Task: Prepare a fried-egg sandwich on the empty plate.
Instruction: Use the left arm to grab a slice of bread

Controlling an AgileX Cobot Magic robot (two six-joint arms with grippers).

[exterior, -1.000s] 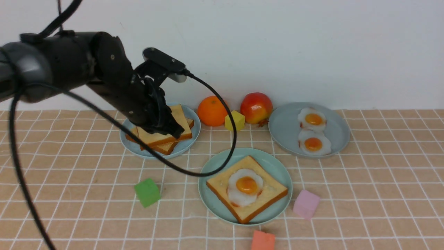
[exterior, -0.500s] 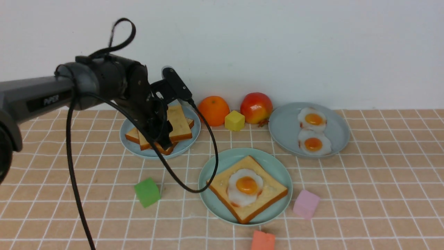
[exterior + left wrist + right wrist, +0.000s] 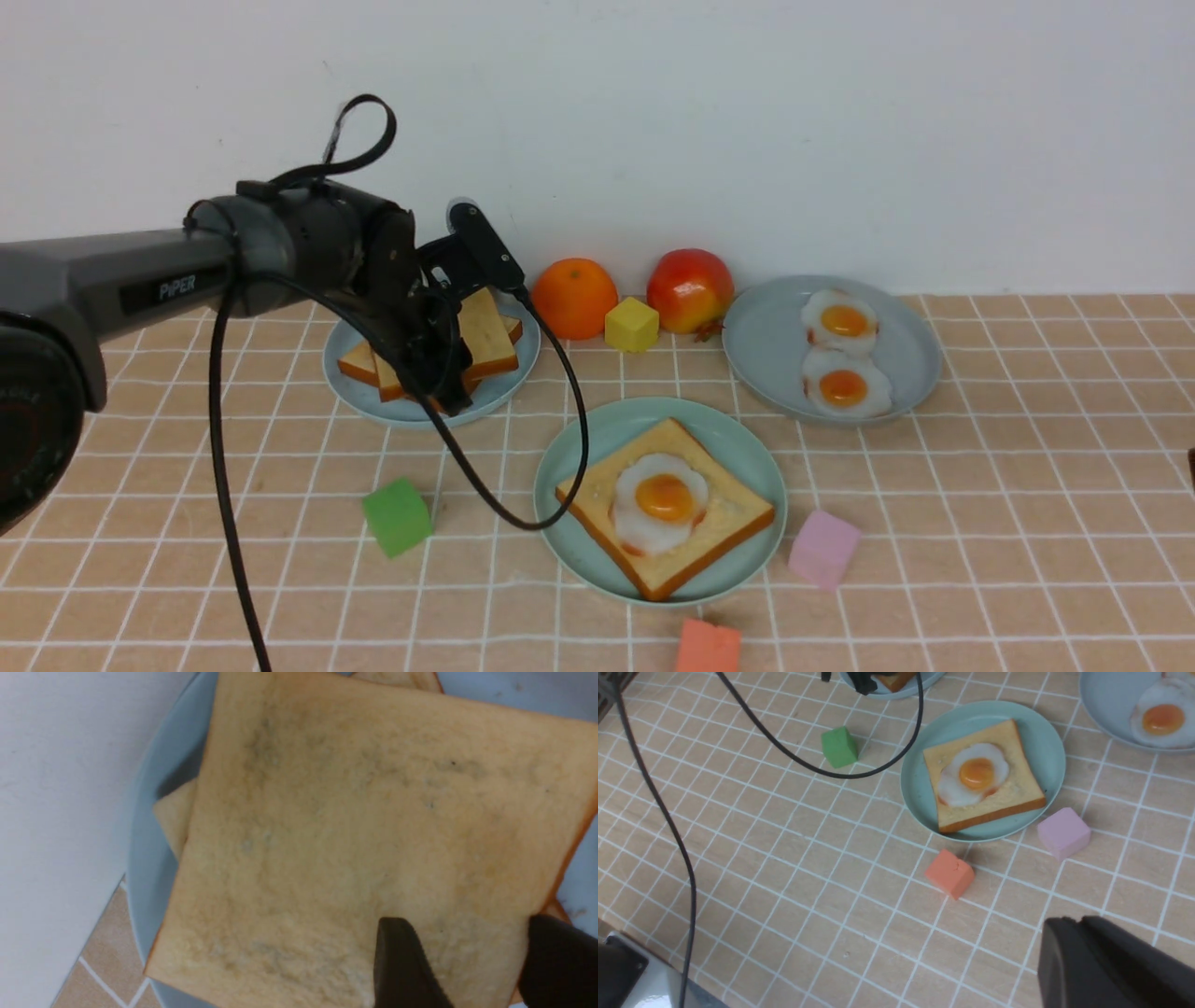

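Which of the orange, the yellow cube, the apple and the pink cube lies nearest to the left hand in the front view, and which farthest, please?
From the left hand:
1. Orange, by the toast plate at the back.
2. Yellow cube, just right of the orange.
3. Apple, further right along the wall.
4. Pink cube, front right, beyond the plate.

- The black left arm (image 3: 140,280) reaches in from the left edge, wrist bent downward, a black cable looping off it.
- The black left gripper (image 3: 446,378) points down, one finger (image 3: 402,966) above the toast, the other at its edge.
- Only a black sliver of the right gripper (image 3: 1106,966) shows, its jaws hidden.
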